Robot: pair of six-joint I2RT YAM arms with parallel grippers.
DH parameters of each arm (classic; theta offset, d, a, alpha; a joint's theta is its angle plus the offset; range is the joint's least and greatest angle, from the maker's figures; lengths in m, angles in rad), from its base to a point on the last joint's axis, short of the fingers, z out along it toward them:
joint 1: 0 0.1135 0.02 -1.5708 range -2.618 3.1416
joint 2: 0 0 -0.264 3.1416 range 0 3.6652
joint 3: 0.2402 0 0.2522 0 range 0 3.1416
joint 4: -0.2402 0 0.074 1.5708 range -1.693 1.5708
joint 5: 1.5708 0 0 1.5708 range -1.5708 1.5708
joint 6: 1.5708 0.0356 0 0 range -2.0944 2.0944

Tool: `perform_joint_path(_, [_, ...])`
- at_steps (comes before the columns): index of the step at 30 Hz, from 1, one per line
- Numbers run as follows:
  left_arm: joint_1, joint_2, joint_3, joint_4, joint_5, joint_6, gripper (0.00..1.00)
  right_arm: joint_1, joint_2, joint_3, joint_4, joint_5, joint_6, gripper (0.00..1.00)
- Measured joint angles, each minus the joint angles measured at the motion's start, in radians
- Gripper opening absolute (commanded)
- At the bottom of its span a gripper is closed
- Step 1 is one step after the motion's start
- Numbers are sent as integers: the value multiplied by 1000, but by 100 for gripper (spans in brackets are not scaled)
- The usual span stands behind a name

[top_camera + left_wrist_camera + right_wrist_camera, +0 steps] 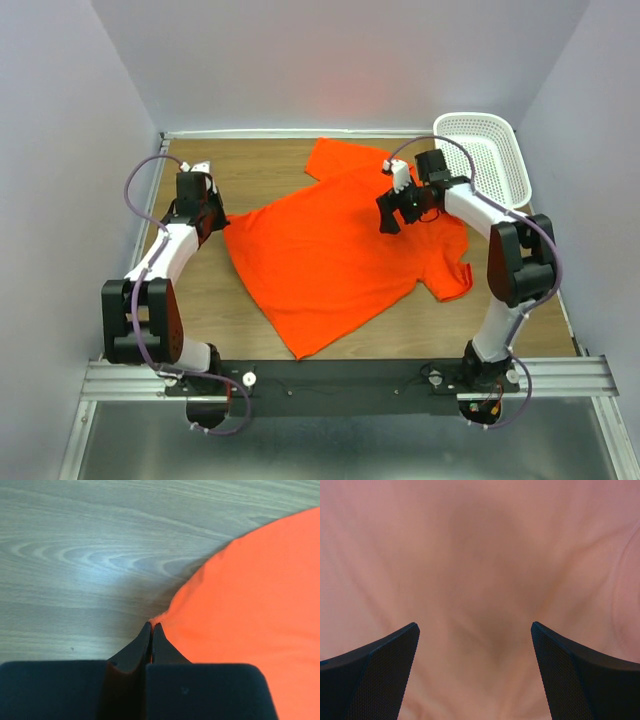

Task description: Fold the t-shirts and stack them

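Note:
A bright orange t-shirt (335, 260) lies spread across the middle of the wooden table, one sleeve reaching towards the back. My left gripper (215, 222) sits at the shirt's left corner. In the left wrist view its jaws (151, 626) are pressed together with a bit of the orange hem (159, 617) pinched at the tips. My right gripper (392, 215) hovers over the upper right part of the shirt. The right wrist view shows wrinkled shirt cloth (480, 580) filling the frame, with my right gripper (475, 627) open and nothing between its fingers.
A white perforated plastic basket (505, 165) stands at the back right corner, just behind the right arm. Bare wooden tabletop (200, 300) shows left of the shirt and along the front. Pale walls close in the table on three sides.

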Motion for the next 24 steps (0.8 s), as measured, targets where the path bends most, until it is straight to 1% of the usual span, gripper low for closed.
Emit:
perform_joint_path(4, [27,0,-4,-2,-20,-4,0,0,68,95,-2,9,26,100])
perform_joint_path(6, [89,7,-5,-2,-24,-12,0,0,99,164,-5,14,40,100])
perform_joint_path(10, [169,54,-5,-2,-23,-20,0,0,221,388,7,15,90,100])
perform_joint_path(13, [190,71,-8,-5,-21,-20,0,0,344,530,25,26,134,100])
perform_joint_path(16, [194,67,-8,-5,-21,-20,0,0,419,582,28,51,161,100])
perform_joint_path(19, [196,67,-9,-5,-21,-20,0,-2,475,606,23,102,193,95])
perform_joint_path(24, [198,56,-11,-5,-20,-20,0,-12,550,674,23,182,258,94])
